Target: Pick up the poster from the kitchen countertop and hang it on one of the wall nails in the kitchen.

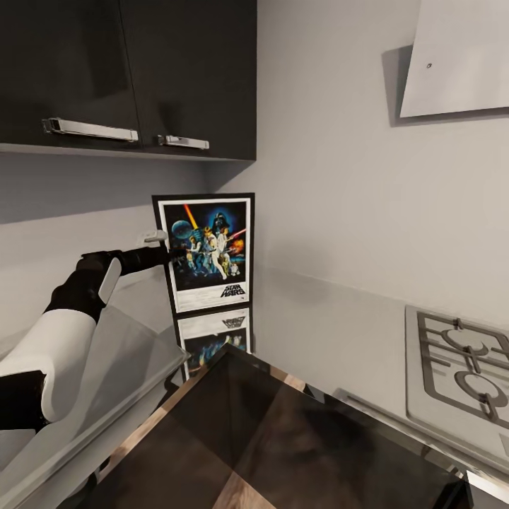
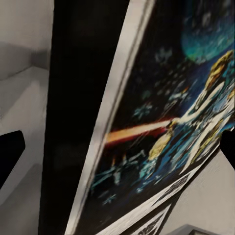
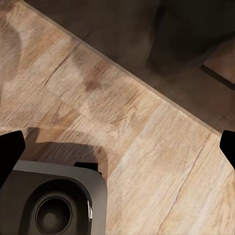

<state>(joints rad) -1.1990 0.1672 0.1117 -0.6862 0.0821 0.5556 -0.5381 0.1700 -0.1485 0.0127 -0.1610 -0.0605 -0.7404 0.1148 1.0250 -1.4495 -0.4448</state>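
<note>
- The countertop (image 1: 332, 332) was long, grey and shiny, and ran into a corner.
- The poster (image 1: 206, 251) stood upright on it in that corner, against the wall.
- The left gripper (image 1: 175, 252) reached the poster's left edge; its jaws looked spread either side of the frame.
- The right gripper's (image 3: 117, 147) jaws were spread over the wooden floor (image 3: 147, 137).
- The poster looked thin, stiff and light. The frame edge seemed the best place to hold.

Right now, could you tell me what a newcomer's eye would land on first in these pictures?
The poster stands out: it is upright in the corner on the kitchen countertop, below the dark wall cabinets. The left gripper reaches to the poster's left edge, and the left wrist view shows its artwork up close. At the right, the gas hob sits in the worktop.
</note>
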